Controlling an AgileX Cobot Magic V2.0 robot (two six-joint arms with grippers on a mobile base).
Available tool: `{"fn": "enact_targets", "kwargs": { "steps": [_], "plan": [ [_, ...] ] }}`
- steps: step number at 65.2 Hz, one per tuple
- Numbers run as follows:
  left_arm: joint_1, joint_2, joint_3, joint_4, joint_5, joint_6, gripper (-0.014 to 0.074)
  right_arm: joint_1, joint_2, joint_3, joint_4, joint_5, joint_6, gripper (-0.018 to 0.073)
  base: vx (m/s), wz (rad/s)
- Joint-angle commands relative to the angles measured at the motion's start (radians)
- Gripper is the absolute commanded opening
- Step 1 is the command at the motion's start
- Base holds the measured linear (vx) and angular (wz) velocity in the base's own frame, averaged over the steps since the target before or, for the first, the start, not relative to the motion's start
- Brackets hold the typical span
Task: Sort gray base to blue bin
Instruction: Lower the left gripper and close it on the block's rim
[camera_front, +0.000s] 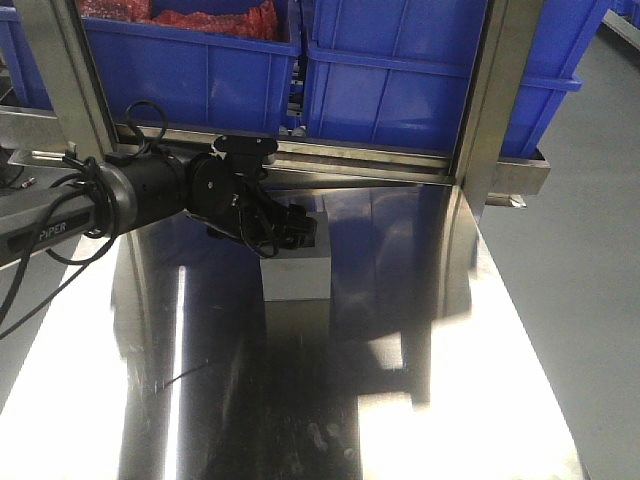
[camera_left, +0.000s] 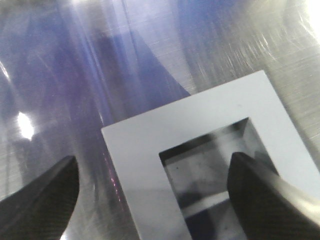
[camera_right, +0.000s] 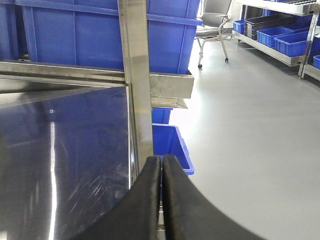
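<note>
We see a table (camera_front: 480, 400) of polished metal, mirror-glossy, with fine brushed scratches. The gray block (camera_front: 297, 275) on it looks matt and smooth. The blue bin (camera_front: 400, 100) behind is smooth plastic with a faint sheen. The fingers (camera_left: 40, 205) of the left gripper (camera_left: 153, 165) look black, matt and finely grained.
</note>
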Motion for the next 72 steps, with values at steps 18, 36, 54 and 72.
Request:
{"fn": "enact_targets", "kwargs": {
  "steps": [18, 36, 54, 72],
  "plan": [
    [-0.005, -0.047, -0.026, 0.008, 0.007, 0.003, 0.0435, 0.000, -0.002, 0.002, -0.008, -0.074, -0.013, -0.0005, 0.00, 0.00],
    [-0.005, -0.047, -0.026, 0.008, 0.015, 0.005, 0.0164, 0.000, -0.002, 0.002, -0.008, -0.074, -0.013, -0.0005, 0.00, 0.00],
    [-0.005, -0.056, -0.026, 0.058, 0.014, 0.005, -0.0009, 0.000, -0.002, 0.002, -0.008, -0.074, -0.013, -0.0005, 0.00, 0.00],
    [-0.005, -0.160, 0.000, 0.099, -0.053, 0.005, -0.0008, 0.000, -0.002, 0.002, -0.008, -0.075, -0.013, -0.0005, 0.00, 0.00]
  ]
}}
